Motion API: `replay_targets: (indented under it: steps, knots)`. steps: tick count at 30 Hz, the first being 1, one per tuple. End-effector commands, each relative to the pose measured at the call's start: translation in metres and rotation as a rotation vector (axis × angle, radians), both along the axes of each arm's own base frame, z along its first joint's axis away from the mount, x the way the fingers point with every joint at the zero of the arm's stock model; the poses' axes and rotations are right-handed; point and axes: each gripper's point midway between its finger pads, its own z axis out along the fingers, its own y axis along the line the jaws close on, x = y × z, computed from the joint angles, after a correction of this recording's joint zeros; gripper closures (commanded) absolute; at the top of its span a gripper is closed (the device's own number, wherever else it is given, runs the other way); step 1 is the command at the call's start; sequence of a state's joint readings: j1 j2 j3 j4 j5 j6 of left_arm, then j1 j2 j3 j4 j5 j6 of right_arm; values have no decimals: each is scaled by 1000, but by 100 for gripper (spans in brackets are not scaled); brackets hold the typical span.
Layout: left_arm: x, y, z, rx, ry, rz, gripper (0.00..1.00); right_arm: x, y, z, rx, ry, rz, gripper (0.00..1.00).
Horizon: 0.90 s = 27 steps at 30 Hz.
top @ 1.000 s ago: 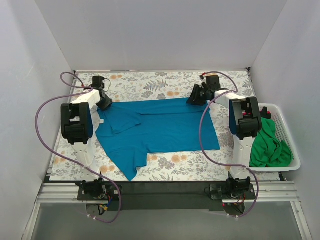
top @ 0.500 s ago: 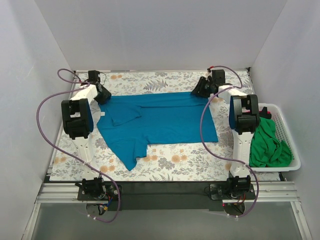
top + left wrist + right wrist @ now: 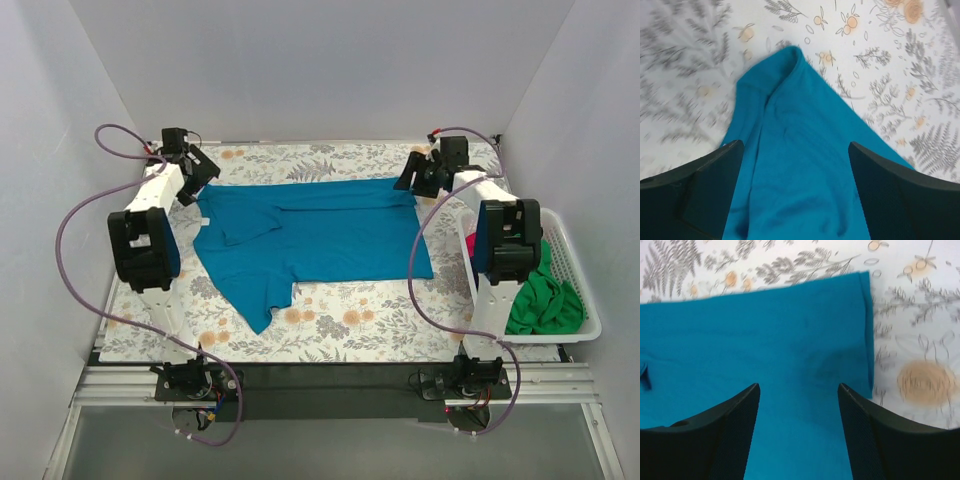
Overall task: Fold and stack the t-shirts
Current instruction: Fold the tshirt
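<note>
In the left wrist view the teal shirt (image 3: 795,165) runs off the bottom edge between cropped fingers (image 3: 705,195), and the desk (image 3: 685,65) at left is blurred. From above, the right arm (image 3: 505,250) hides much of the red shirt (image 3: 469,240) in the basket (image 3: 575,260).

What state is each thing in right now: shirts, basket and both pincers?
teal t-shirt: flat on the table, partly folded.
green t-shirt: crumpled in the basket, unfolded.
white basket: upright, holding the green t-shirt.
left pincer: open, over the teal t-shirt's far left corner.
right pincer: open, over its far right corner.
</note>
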<state>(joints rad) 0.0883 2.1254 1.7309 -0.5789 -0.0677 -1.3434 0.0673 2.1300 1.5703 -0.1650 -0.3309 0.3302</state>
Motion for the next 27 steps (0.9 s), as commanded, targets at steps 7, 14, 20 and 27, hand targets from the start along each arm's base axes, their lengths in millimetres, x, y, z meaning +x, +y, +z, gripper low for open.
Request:
replay_targets:
  steps: [7,14,20,27]
  knots:
    - [-172,0,50,73,135,142,16,-124,-10,42,-243,40,38,28]
    - [-260,-21,17,32,290,178,22,-213,-22,34,-344,99,39,30]
    - [-273,-46,-12,-9,341,126,28,-233,-31,22,-376,129,34,33]
    - [-270,-46,-36,42,376,114,34,-242,-31,6,-368,172,24,36]
